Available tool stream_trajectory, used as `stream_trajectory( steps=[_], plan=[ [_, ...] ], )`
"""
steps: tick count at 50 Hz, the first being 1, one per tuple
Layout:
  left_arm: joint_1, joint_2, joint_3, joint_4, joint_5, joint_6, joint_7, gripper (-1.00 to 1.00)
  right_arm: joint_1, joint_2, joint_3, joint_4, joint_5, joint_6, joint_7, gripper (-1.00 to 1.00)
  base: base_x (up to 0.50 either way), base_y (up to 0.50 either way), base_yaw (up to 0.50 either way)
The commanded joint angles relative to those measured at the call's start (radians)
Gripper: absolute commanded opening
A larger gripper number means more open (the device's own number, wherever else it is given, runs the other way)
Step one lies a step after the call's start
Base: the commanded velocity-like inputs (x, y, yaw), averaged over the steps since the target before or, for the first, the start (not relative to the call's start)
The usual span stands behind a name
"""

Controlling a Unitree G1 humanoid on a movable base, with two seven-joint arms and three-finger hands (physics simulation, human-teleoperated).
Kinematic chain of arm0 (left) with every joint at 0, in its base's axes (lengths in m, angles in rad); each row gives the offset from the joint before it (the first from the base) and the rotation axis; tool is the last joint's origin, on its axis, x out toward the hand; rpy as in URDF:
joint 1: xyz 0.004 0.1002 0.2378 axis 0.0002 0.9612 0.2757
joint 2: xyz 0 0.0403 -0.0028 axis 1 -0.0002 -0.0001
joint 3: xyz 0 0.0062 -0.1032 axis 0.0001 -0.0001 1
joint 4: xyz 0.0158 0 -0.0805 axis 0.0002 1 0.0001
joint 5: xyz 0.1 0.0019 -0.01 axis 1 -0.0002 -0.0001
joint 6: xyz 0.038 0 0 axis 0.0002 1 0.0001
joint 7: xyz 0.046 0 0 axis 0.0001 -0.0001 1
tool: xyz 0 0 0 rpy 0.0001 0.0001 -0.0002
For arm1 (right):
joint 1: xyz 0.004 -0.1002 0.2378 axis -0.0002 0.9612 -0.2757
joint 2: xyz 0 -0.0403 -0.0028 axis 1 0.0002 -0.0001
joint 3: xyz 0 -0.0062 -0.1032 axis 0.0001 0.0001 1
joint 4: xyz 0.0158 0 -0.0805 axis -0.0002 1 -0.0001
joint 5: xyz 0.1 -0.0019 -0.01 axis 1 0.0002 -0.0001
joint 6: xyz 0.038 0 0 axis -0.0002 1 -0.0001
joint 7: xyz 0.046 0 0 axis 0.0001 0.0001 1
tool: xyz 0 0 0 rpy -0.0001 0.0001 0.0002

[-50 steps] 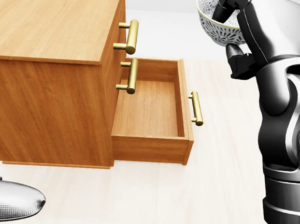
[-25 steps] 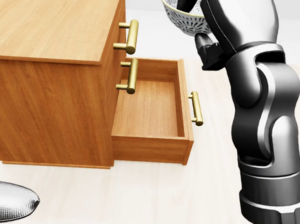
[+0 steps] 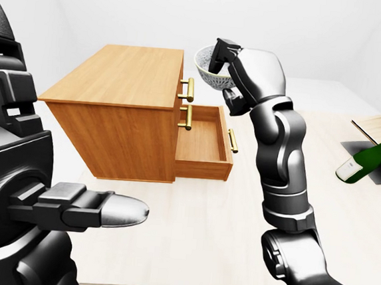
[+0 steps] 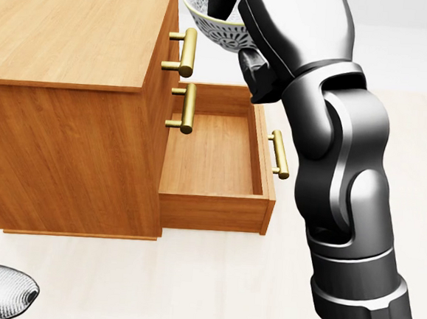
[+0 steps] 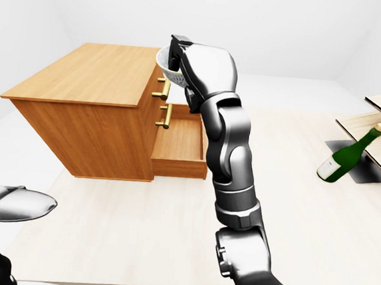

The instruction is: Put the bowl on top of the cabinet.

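Cabinet (image 3: 123,73) sits left in the head view, its lower drawer (image 4: 210,155) pulled open. My right hand (image 3: 227,58) pinches the bowl (image 4: 208,22) by its rim, held in the air above the handles, just off the top's right edge. My plan: carry it left, well over the top, level, lower until seated, then release. Left hand (image 3: 81,208) is empty, fingers stretched out.
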Motion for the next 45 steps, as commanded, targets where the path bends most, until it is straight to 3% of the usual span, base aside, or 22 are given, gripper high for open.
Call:
stream_trajectory(
  steps=[1, 20, 45],
  plan=[
    [0.004, 0.004, -0.005, -0.001, -0.005, 0.0, 0.005, 1.0, -0.006, 0.035, 0.011, -0.019, 0.019, 0.0, -0.014, -1.0, 0.0, 0.0, 0.0],
    [-0.002, 0.004, 0.005, -0.001, -0.004, 0.0, -0.001, 1.0, -0.011, 0.082, 0.034, -0.05, -0.01, 0.0, 0.019, -1.0, 0.0, 0.0, 0.0],
    [-0.013, 0.043, 0.033, -0.001, -0.079, 0.0, 0.048, 1.0, 0.057, 0.218, 0.104, -0.181, -0.096, 0.0, 0.101, -1.0, 0.0, 0.0, 0.0]
  ],
)
